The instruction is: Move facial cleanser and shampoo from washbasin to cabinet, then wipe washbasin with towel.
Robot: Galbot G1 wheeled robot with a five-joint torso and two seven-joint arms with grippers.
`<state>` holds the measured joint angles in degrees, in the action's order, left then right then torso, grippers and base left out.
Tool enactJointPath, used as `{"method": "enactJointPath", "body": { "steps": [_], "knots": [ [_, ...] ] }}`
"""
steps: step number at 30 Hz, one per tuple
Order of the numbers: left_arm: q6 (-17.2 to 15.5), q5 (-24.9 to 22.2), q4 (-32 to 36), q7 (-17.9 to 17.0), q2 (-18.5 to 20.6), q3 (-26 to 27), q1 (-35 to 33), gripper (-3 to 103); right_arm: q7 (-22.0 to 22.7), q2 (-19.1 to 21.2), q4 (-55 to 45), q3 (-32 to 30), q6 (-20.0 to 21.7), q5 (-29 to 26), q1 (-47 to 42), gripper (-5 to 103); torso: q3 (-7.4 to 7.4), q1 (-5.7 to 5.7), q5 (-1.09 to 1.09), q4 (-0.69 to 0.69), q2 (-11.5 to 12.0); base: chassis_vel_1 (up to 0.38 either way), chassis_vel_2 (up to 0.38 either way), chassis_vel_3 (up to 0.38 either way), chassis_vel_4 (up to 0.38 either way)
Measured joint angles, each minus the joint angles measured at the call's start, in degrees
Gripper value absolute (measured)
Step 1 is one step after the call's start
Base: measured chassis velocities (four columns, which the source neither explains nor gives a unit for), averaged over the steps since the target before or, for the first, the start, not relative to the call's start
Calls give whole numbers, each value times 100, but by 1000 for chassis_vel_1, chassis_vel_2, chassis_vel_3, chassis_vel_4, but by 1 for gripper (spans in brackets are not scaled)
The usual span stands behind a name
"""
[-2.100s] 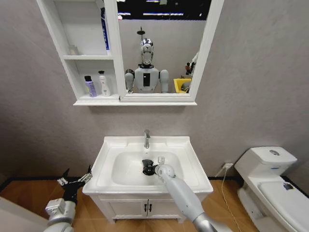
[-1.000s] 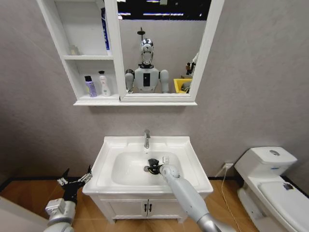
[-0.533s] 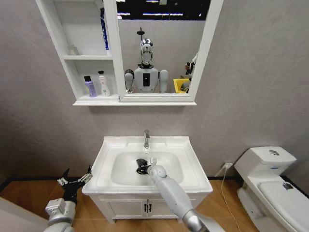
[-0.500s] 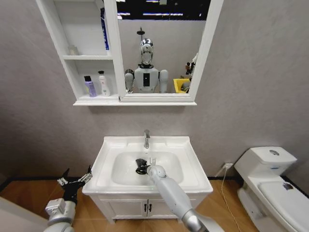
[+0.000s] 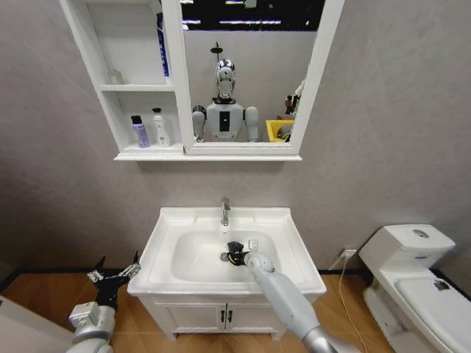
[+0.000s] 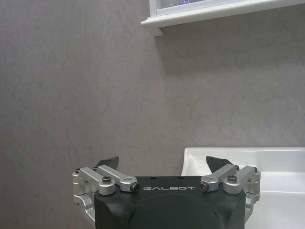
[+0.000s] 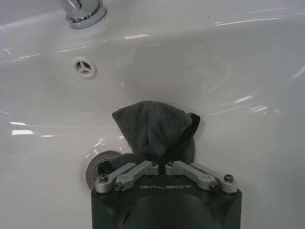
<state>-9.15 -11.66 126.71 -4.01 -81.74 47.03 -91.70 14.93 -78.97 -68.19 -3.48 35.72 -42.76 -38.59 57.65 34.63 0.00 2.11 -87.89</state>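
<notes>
Right tool (image 7: 159, 166) pinching towel (image 7: 155, 129) inside washbasin (image 5: 165, 224) bowl, beside drain (image 7: 97, 162). Left tool (image 6: 162, 164) spread, parked beside washbasin's left edge.

The washbasin (image 5: 291, 254) sits on a white two-door vanity (image 5: 193, 318) against the grey wall, with its chrome tap (image 5: 224, 211) at the back rim and the round drain (image 7: 99, 165) in the oval bowl. The dark towel (image 7: 155, 131) lies bunched in the bowl just beside the drain. In the cabinet (image 5: 112, 110) above, a purple bottle (image 5: 137, 132) and a white bottle (image 5: 160, 127) stand side by side on the lower shelf.
</notes>
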Motion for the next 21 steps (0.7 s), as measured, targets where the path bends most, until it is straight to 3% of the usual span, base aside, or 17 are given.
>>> {"method": "enactJointPath", "body": {
  "steps": [6,14,21],
  "knots": [
    [0,0,0,0,0,0,0,100,-19,-140,152,76,-12,40,96,1,0,0,-2,-2,0,0,0,0,0],
    [0,0,0,0,0,0,0,100,-493,-588,663,473,-338,274,353,1,0,1,0,2,0,0,0,0,0],
    [0,0,0,0,0,0,0,100,-612,-719,721,677,-439,256,459,1,1,1,0,4,0,0,0,0,0]
  ]
}}
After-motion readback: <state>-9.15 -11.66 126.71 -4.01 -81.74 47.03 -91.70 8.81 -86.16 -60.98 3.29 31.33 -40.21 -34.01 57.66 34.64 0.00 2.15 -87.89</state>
